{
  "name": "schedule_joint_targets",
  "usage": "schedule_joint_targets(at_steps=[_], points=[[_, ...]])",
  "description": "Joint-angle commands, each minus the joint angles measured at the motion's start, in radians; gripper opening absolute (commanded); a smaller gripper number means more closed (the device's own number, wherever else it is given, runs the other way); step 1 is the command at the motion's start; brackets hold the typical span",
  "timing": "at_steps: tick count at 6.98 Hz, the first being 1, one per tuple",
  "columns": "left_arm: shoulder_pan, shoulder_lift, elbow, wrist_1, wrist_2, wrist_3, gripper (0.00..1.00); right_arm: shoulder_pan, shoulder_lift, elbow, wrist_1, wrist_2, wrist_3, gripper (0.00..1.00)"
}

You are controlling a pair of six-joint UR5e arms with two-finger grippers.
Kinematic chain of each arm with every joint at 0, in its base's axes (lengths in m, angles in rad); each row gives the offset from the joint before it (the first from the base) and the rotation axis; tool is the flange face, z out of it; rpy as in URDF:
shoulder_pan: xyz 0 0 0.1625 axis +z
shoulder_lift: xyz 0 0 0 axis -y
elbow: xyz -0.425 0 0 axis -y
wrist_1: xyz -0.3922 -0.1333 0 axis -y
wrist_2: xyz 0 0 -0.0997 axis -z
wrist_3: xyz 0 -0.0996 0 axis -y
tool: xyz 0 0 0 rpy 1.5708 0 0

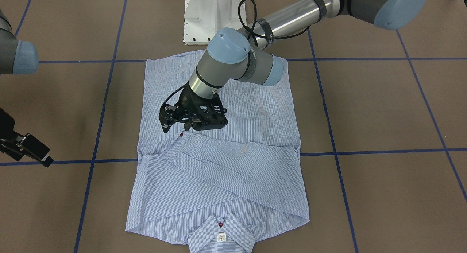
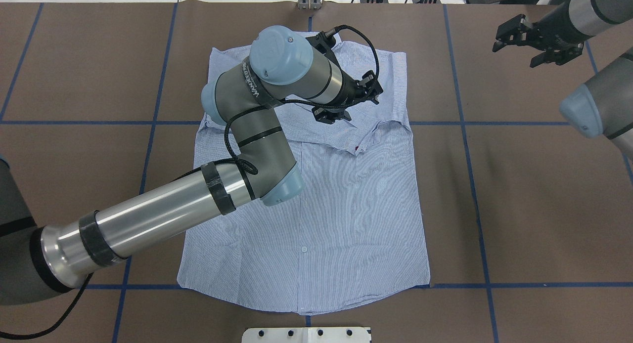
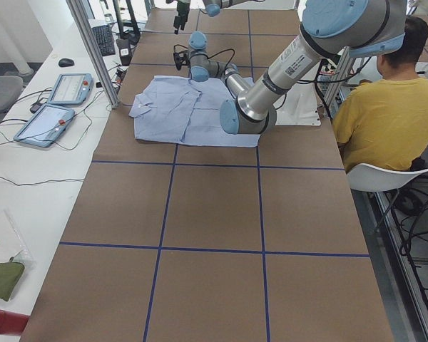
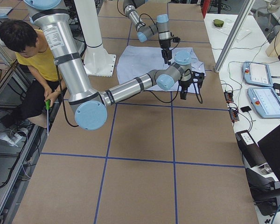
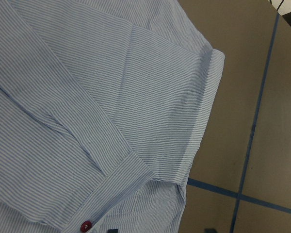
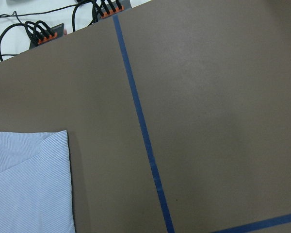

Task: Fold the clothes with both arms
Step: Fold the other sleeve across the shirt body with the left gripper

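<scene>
Front-facing view: shirt (image 1: 233, 172) lay flat mid-bench (image 1: 383, 118), collar (image 1: 204, 233) and white neck label (image 1: 221, 237) toward the edge away from the robot, hem toward the robot-side edge near the white pedestal (image 1: 211, 16). Both sleeves were folded across the body. The left hand (image 1: 177, 128) hovered well above the shirt beside a cuff's red button (image 1: 181, 135), fingers apart and empty. The right hand (image 1: 29, 151) was off the shirt over bare bench, on the robot's right side. Overhead view: the left arm (image 2: 163, 209) reached across the shirt, its hand open above the sleeve fold. The right hand's fingers were apart, nothing in them, near the far edge and well apart from the shirt. Left side view: shirt seen far down the bench; a person (image 3: 385, 121) in yellow sat at the robot-side edge. Right side view: the near arm's hand hung just off the shirt's side. Left wrist view: striped sleeve and cuff (image 5: 121, 174) with the red button, bare bench and blue tape line (image 5: 259, 111) beside them. Right wrist view: only a shirt corner (image 6: 24, 184) at lower left and black cables past the bench's edge at upper left, the rest bare bench.
</scene>
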Motion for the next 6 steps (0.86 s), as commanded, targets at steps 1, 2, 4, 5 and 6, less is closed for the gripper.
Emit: schedule_joint_targets(at_steps=[1, 2, 4, 5, 6], points=[[-0.040, 0.212, -0.285, 0.001, -0.070, 0.009, 0.99, -0.117, -0.026, 0.097, 0.004, -0.013, 0.172, 1.00], [-0.047, 0.343, -0.425, -0.002, -0.072, 0.027, 1.00, -0.187, -0.032, 0.174, 0.002, -0.077, 0.334, 1.00], [-0.108, 0.479, -0.532, 0.001, -0.142, 0.167, 1.00, -0.478, -0.170, 0.393, -0.006, -0.343, 0.567, 0.99], [-0.143, 0.504, -0.534, 0.003, -0.163, 0.208, 1.00, -0.612, -0.198, 0.421, -0.012, -0.433, 0.710, 0.99], [-0.190, 0.534, -0.520, 0.022, -0.195, 0.239, 1.00, -0.751, -0.251, 0.475, -0.015, -0.551, 0.809, 0.99]])
